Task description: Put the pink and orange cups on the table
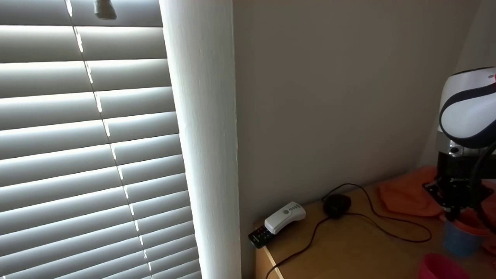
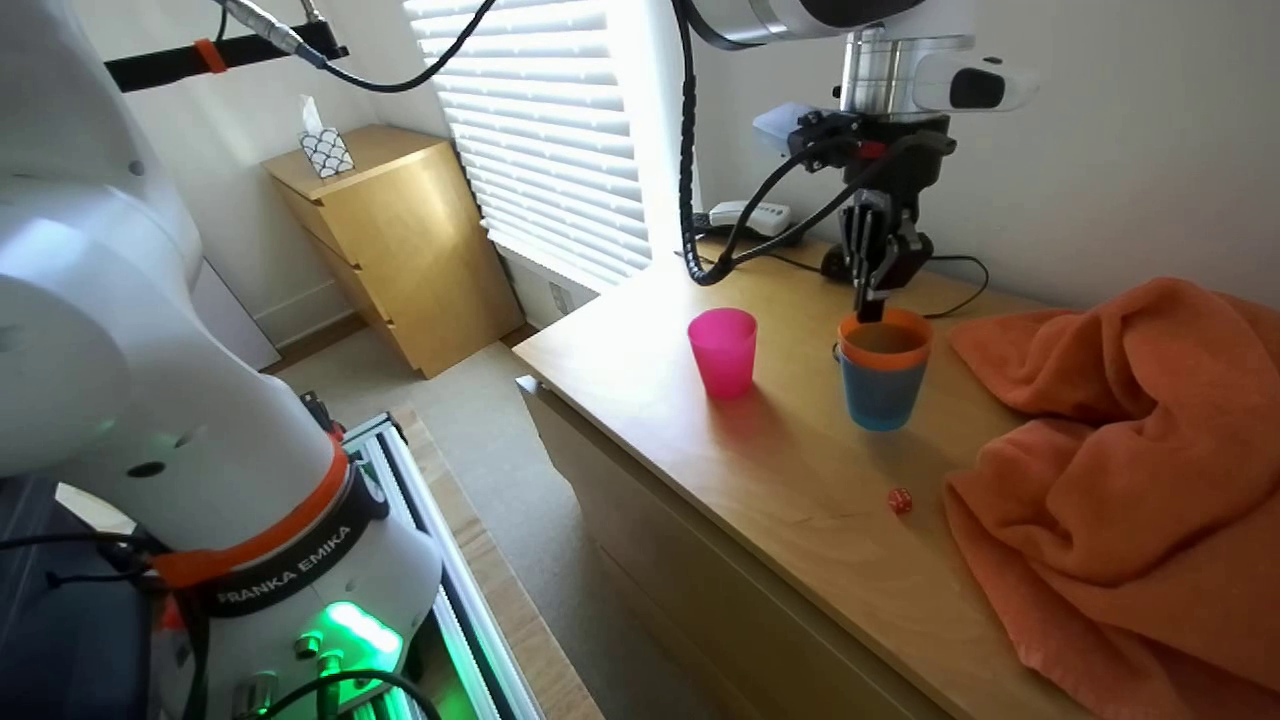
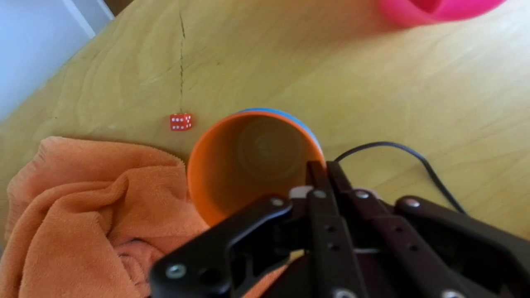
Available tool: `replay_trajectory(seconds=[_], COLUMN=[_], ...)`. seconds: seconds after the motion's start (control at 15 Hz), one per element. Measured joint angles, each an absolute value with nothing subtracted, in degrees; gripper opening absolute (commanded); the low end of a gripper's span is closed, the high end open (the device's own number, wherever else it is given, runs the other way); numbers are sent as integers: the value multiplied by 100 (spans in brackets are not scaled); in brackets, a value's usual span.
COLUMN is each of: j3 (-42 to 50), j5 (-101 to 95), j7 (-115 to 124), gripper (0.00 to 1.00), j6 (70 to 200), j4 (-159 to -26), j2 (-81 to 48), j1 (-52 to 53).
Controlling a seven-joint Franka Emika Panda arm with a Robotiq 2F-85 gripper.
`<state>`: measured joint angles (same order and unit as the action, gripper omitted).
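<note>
The orange cup (image 2: 886, 345) is nested in the blue cup (image 2: 880, 398), and an orange band is left exposed above the blue side. The fingers (image 3: 321, 186) are set narrow at the top of the blue cup, and the orange rim is held between them, one tip being placed inside the orange cup and one outside. Whether the blue rim is caught in the same grip cannot be told. The blue cup is shown upright; whether its base is borne by the bench (image 2: 780, 470) cannot be made out for certain.

The pink cup (image 2: 724, 352) is stood on the bench with its mouth upward, to the left of the blue cup in both exterior views and clearly apart from it.

To the right of the blue cup in an exterior view, a crumpled orange towel (image 2: 1130, 480) is spread over the bench, one fold being seen just beside that cup. A red die (image 2: 900, 500) with white pips is set nearer the camera than the blue cup, close to the orange towel.

Past the blue cup, toward the wall (image 1: 329, 108), a black cord (image 3: 385, 144) is looped over the bench and joined to a black box (image 1: 336, 205). Farther off from the blue cup, in an exterior view, a black remote (image 1: 260, 236) is partly covered by a white device (image 1: 285, 217).
</note>
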<state>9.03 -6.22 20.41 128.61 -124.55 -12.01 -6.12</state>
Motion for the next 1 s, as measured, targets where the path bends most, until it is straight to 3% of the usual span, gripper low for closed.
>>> replay_trajectory(seconds=[1.0], j3=[929], j5=[191], j7=[2224], gripper=[1], j6=[12700], j4=[-12440], j2=[-1251], j1=[-616])
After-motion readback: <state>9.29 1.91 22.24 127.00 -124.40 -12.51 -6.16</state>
